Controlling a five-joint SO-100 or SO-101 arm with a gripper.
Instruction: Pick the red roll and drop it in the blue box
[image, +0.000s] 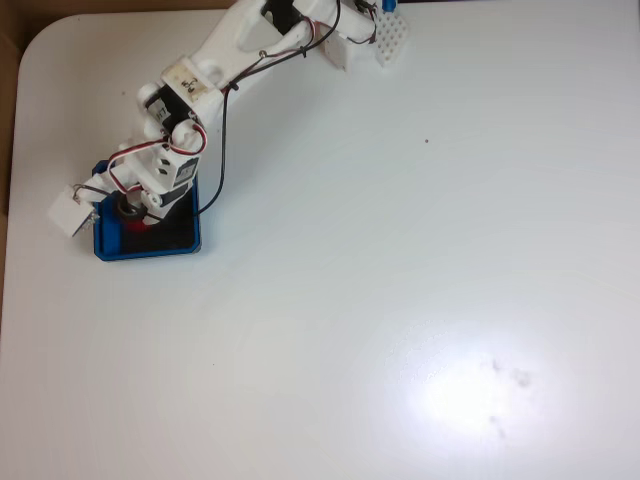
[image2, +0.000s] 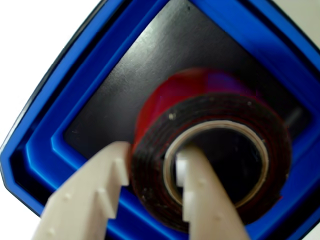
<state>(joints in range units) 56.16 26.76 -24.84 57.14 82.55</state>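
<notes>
In the wrist view, the fingers (image2: 150, 170) pinch the wall of the red roll (image2: 215, 115), one inside, one outside, above the blue box (image2: 60, 150) on the white table (image: 400, 300).

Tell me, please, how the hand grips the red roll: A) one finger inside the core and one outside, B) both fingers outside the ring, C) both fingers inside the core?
A: the wrist view shows one finger inside the red roll's core, the other outside.

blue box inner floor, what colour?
Black, inside the blue box's bright-blue rim; clearest in the wrist view.
</notes>
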